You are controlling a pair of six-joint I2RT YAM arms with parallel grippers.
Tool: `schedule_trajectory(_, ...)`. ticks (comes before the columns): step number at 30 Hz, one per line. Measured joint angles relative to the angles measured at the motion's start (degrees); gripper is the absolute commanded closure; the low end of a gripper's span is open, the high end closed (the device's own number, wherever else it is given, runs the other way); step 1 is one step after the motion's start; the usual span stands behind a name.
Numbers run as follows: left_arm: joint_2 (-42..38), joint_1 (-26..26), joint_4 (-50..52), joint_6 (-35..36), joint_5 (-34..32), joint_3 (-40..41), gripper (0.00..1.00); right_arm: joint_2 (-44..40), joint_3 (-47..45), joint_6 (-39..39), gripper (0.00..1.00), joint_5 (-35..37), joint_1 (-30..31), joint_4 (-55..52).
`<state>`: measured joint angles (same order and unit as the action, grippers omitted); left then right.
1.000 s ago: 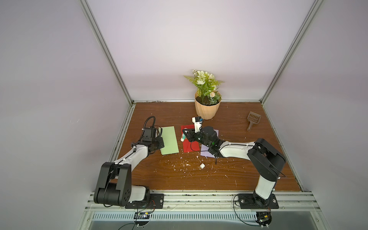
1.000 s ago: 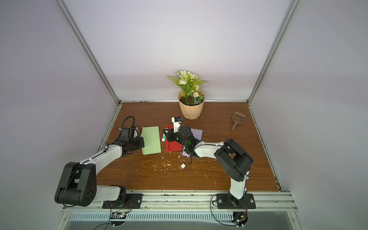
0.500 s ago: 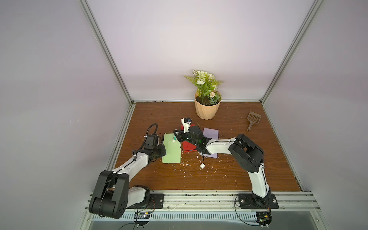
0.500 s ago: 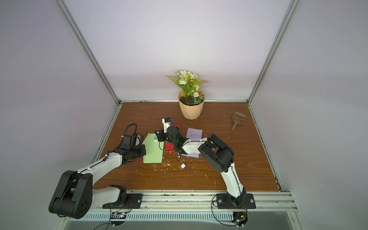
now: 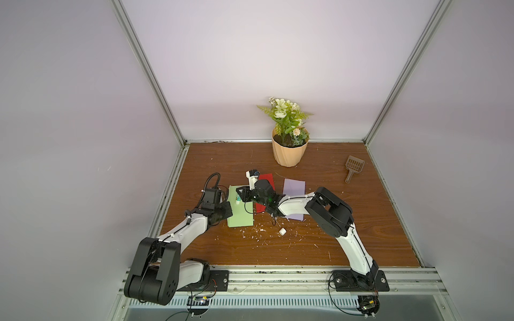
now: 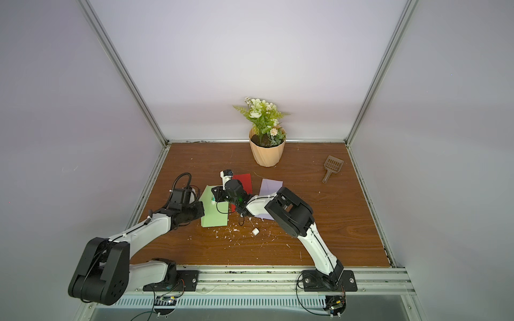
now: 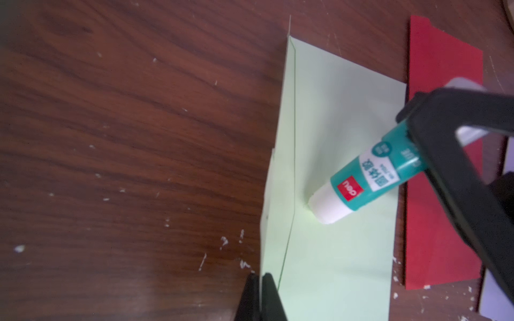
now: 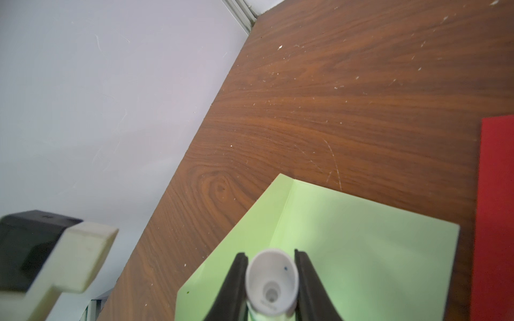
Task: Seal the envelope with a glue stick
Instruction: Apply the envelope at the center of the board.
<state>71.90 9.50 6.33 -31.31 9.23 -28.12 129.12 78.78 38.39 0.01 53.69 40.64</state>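
Note:
A pale green envelope (image 5: 241, 216) (image 6: 214, 217) lies flat on the wooden table, its flap (image 7: 281, 166) raised along the fold. My left gripper (image 7: 260, 276) (image 5: 225, 208) is shut on the flap's edge, with the thin paper between its fingers. My right gripper (image 8: 270, 253) (image 5: 242, 194) is shut on the glue stick (image 7: 370, 178) (image 8: 271, 280), a white tube with a teal label. The stick is tilted, with its white tip pressed on the envelope (image 7: 333, 111) just beside the fold. A small white cap (image 5: 282, 232) (image 6: 255, 231) lies loose on the table in front.
A red envelope (image 5: 267, 178) and a purple one (image 5: 294, 187) lie right of the green one, partly under my right arm. A flower pot (image 5: 289, 151) stands at the back and a brown scoop (image 5: 353, 166) at the back right. White crumbs (image 5: 258, 230) litter the front.
My right gripper has carried the glue stick left, from over the red envelope onto the green one. The left gripper and the green envelope have shifted toward the table's front.

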Motion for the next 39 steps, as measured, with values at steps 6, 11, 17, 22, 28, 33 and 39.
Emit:
schedule_trajectory(6, 0.24, 0.00, -0.26, 0.00, 0.00, 0.00, 0.99, 0.02, 0.33, -0.04, 1.00, 0.92, 0.00, -0.44)
schedule_trajectory(11, 0.28, 0.00, -0.39, 0.00, 0.00, 0.00, 0.99, 0.02, 0.31, -0.39, 1.00, 3.37, 0.26, -0.11)
schedule_trajectory(17, 0.28, 0.04, -0.37, 0.00, -0.02, 0.00, 1.00, 0.68, 0.31, -1.01, 1.00, 5.01, 0.59, 1.60)
schedule_trajectory(22, 0.28, 0.04, -0.37, 0.00, -0.07, 0.00, 1.00, 0.63, -0.92, -2.32, 1.00, 5.81, 1.11, 3.50)
schedule_trajectory(28, 0.28, 0.04, -0.35, 0.00, -0.48, 0.00, 1.00, -0.57, -4.55, -3.54, 1.00, 6.16, 1.75, 7.08)
schedule_trajectory(33, 0.33, 0.04, -0.35, -0.02, -0.50, 0.00, 1.00, -1.79, -7.23, -3.96, 1.00, 6.16, 2.29, 8.94)
schedule_trajectory(39, 0.44, 0.04, -0.35, -0.04, -0.48, 0.00, 1.00, -2.56, -9.09, -3.96, 1.00, 6.10, 2.86, 10.16)
